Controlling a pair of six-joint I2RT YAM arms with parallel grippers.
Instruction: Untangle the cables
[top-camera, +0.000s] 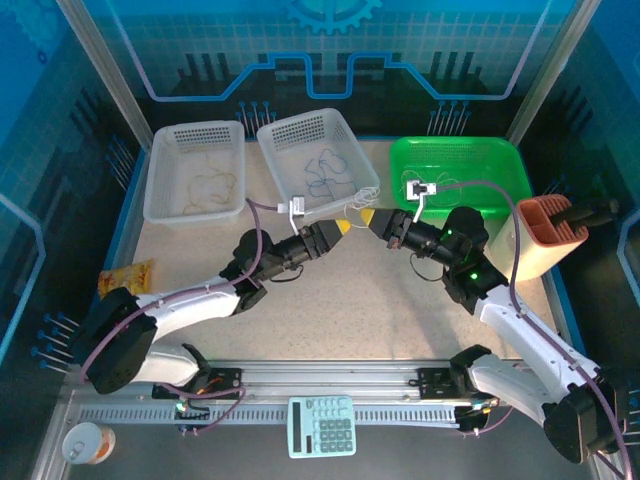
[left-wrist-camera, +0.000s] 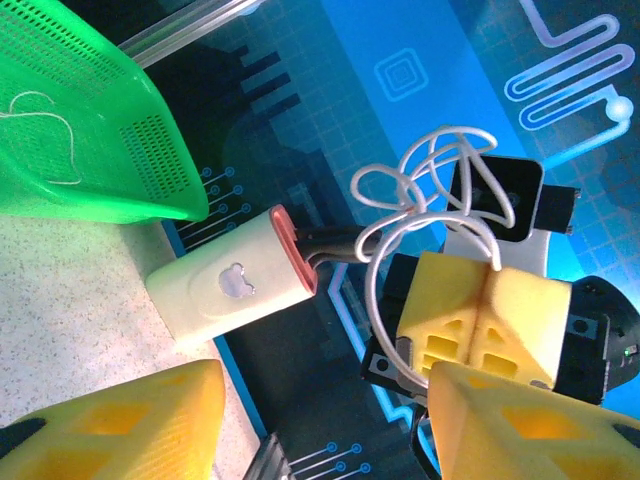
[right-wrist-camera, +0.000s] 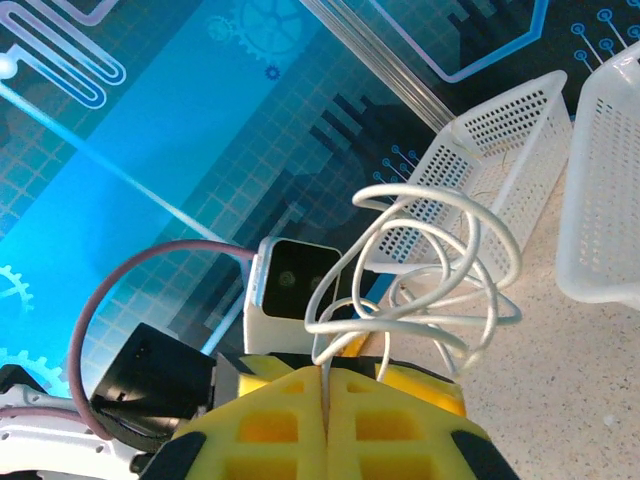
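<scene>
Where the two arms meet over the speckled tabletop (top-camera: 330, 300), a thin white looped cable (right-wrist-camera: 440, 265) is held clear of the surface, just in front of the gap between two of the baskets at the far side. It is pinched by the right gripper (right-wrist-camera: 325, 380), whose yellow blocky tips are pressed together with no gap. The cord's coils spring up above them, and one strand is seen trailing down beside them.

The left gripper (top-camera: 343, 228) is brought nose to nose with the right one. Its own yellow fingers (left-wrist-camera: 130, 425) are spread well apart, and nothing is seen clasped between them.

A tan-yellow curly cable (top-camera: 208, 185) is laid in the white perforated plastic basket (top-camera: 195, 130) at the far left. A blue-grey curly cable (top-camera: 325, 175) is kept in the second white perforated basket (top-camera: 278, 165), which is set askew just beside the first. Another whitish cord (top-camera: 428, 188) is seen in the green perforated plastic basket (top-camera: 500, 160) on the right.

A cream holder with an orange rim (top-camera: 540, 245) is stood just beside the green basket's right end. A pale green calculator (top-camera: 322, 425) is laid at the near edge between the arm bases.
</scene>
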